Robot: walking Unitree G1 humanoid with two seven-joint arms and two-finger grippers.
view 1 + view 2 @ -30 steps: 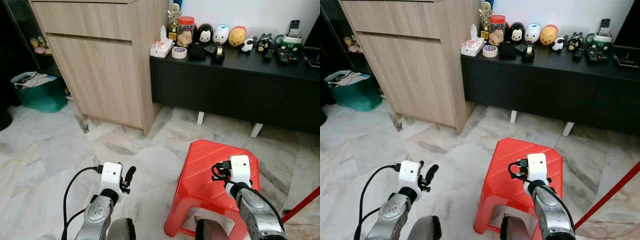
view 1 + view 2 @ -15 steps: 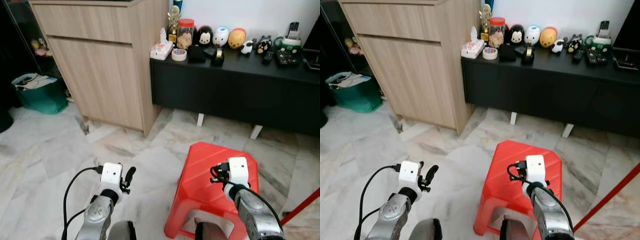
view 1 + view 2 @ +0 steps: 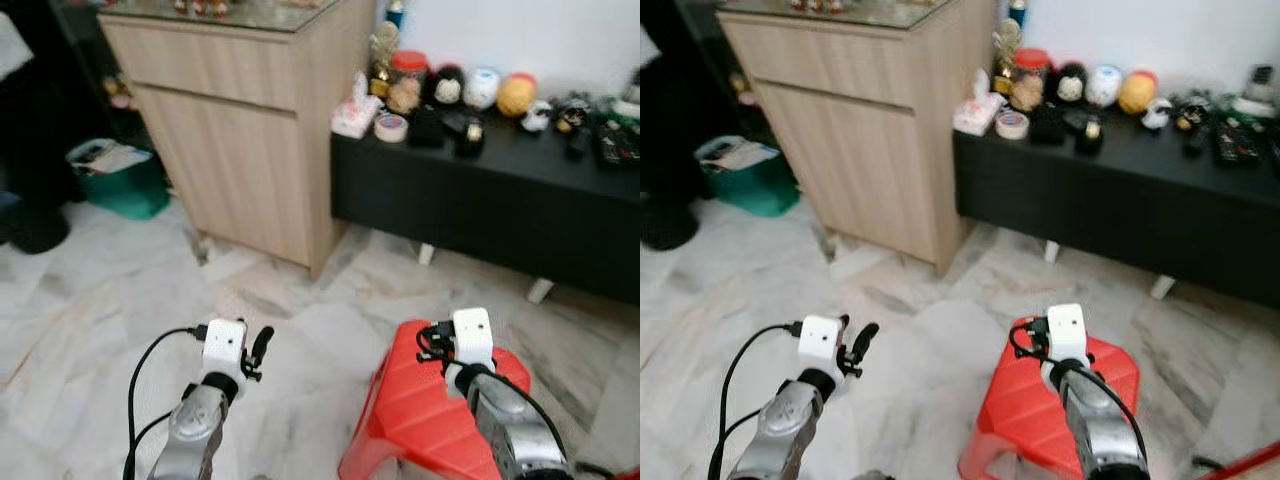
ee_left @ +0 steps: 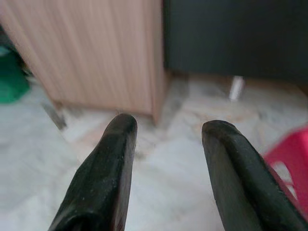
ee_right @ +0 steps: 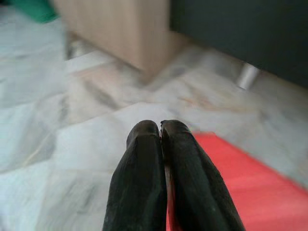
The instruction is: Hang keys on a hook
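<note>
The left tool (image 4: 166, 144) hangs low with fingers spread wide and empty. The right tool (image 5: 161, 132), pinched shut with nothing visible between its fingers, hovers over the red stool (image 3: 425, 405). Neither keys nor hook can be made out; the cluttered black counter (image 3: 500, 165) lies ahead and to the right, nearer the right arm.

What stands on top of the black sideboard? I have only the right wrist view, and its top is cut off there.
Observer: A row of small things stands on the sideboard, among them a roll of tape and a red-lidded jar.
Operator: Is the left gripper open?
Observer: Yes, the left gripper is open, with nothing between its fingers.
Operator: What is beyond the wooden cabinet?
Observer: A green bag sits on the floor to its left.
</note>
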